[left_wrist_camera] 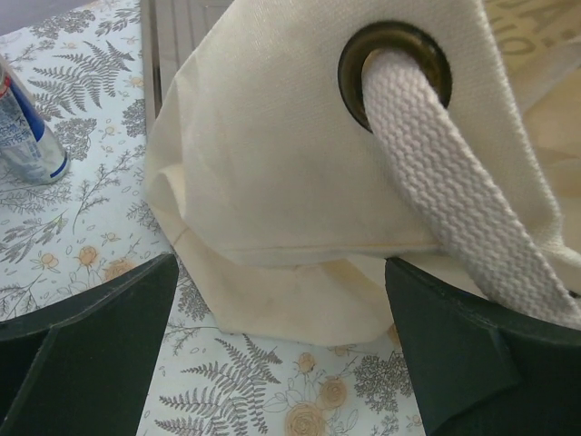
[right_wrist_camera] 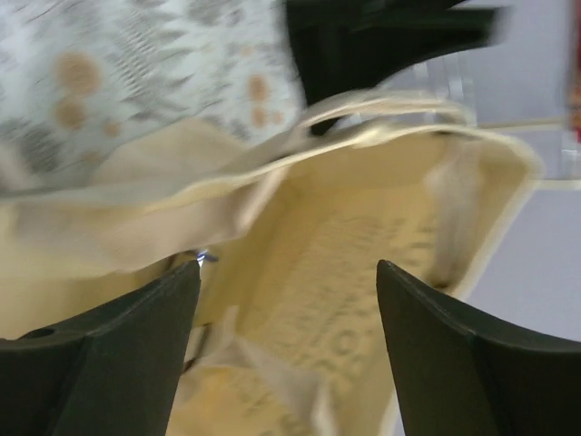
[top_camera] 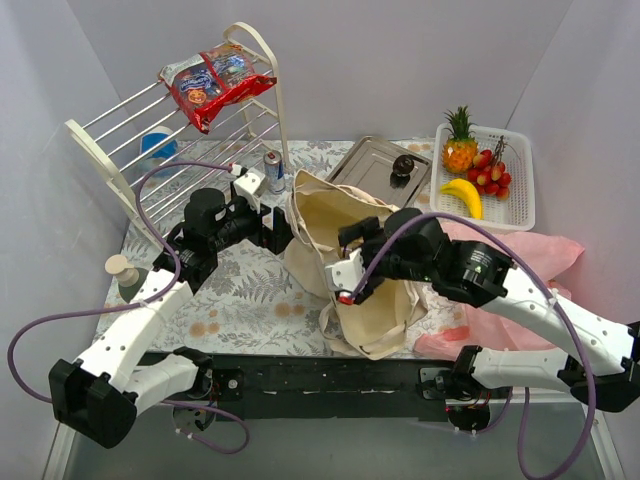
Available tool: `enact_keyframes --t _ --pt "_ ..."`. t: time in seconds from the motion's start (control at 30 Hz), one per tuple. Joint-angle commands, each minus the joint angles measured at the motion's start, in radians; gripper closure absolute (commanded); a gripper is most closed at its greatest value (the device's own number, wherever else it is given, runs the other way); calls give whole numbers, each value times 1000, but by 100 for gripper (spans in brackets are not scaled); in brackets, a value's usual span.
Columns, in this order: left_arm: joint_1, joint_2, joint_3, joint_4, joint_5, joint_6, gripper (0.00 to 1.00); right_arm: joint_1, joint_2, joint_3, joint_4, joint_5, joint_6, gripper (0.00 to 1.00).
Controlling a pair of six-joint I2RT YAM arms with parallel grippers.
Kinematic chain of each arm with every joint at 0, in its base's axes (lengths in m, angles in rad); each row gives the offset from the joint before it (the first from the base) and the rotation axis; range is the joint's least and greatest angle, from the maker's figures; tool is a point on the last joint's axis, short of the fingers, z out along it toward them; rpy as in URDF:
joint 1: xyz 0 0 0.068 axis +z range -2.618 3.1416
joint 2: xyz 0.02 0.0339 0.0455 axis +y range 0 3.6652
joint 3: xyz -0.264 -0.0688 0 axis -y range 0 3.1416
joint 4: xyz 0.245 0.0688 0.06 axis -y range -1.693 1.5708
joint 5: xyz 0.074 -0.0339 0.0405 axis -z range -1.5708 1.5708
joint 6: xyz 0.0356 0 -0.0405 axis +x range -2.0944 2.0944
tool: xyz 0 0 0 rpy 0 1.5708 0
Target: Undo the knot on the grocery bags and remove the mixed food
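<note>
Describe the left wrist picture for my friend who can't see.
A beige canvas tote fills the view, a thick woven cord running through its metal eyelet. The open left gripper straddles its lower corner; a drink can stands at left.

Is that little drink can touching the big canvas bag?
Apart. The left wrist view shows bare patterned tablecloth between the drink can and the canvas bag.

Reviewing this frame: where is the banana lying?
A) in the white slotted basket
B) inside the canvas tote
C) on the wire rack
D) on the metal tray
A: the banana lies in the white slotted basket at the far right of the table, just in front of the pineapple.
</note>
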Motion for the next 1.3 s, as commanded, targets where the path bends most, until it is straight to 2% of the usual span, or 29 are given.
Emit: enact_keyframes --t 0.0,0.13,0.17,0.27,0.4,0.53,0.63,1.07,1.27 --pt "1 -6 38 -4 43 39 2 7 -71 -120 -118 -54 7 21" --pt "1 -1 28 -8 44 39 2 9 -76 -137 -141 -68 -14 31" --pt "1 0 30 -13 46 39 2 9 -68 -158 -141 -60 -24 37" --pt "1 -1 35 -19 44 41 2 7 -33 -212 -111 -11 -42 44" --pt "1 17 59 -22 44 43 2 -97 4 -335 4 -28 -10 42" --pt "1 58 104 -37 57 55 2 -236 93 -320 18 -86 -25 44" --pt "1 82 117 -34 66 55 2 -292 159 -304 31 -105 -42 44" --pt "1 143 189 -79 63 99 2 -396 538 -195 207 -63 2 35" --pt "1 157 202 -108 46 113 2 -445 679 -123 219 -52 57 30"
